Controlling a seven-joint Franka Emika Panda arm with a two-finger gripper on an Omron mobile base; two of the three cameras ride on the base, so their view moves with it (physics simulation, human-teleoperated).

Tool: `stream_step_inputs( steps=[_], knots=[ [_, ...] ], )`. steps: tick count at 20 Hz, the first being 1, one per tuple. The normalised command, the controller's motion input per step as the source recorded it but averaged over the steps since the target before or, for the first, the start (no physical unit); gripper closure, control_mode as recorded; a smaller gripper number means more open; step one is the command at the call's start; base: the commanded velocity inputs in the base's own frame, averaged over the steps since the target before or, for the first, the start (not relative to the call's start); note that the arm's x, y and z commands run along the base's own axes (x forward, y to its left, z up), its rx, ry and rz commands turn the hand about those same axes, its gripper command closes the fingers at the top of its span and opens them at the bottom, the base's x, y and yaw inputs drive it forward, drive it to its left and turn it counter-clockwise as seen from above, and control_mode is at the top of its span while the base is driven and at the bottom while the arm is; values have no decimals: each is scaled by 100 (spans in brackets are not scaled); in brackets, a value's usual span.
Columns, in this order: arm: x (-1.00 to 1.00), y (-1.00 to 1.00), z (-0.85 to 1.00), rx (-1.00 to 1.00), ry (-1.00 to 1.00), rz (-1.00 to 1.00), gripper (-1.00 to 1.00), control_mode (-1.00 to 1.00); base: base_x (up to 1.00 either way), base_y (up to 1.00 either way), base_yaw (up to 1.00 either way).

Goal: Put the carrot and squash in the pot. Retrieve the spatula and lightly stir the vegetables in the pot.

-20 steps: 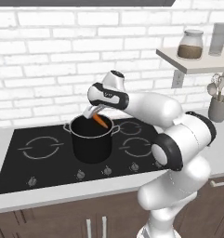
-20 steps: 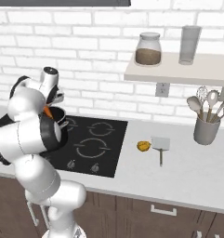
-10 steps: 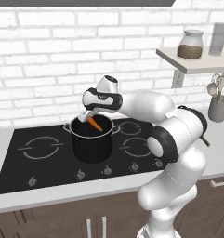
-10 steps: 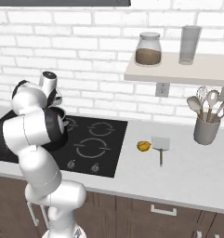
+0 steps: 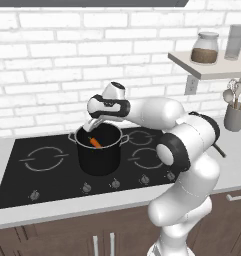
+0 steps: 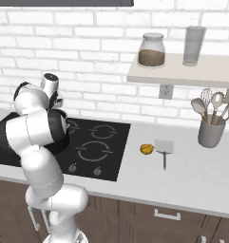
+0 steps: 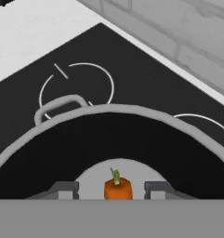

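Carrot (image 7: 118,188) now inside pot (image 5: 99,157); hand (image 7: 111,189) apparently released, fingers parted.

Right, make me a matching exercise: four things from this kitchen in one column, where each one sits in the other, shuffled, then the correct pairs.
Things
1. carrot
2. squash
3. spatula
4. jar

Places
A. on the wall shelf, beside a tall glass
B. inside the pot, below the hand
C. flat on the counter, between the squash and the utensil holder
D. on the counter, just right of the cooktop

Pairs: 1-B, 2-D, 3-C, 4-A
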Motion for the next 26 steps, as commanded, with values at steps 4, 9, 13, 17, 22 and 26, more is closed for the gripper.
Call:
stream_step_inputs(
  steps=[4,9,13,17,22,26],
  knots=[
    [-17,-14,26,2,-3,0,-100,-100,0,0,0],
    [-54,-52,72,0,-14,0,-100,-100,0,0,0],
    [-82,-76,12,-1,-8,0,-100,-100,0,0,0],
    [-92,-93,0,-2,-8,0,-100,-100,0,0,0],
    [-66,-100,0,-6,-4,0,-100,-100,0,0,0],
    [-37,-100,0,-10,0,-3,-100,-100,0,0,0]
  ],
)
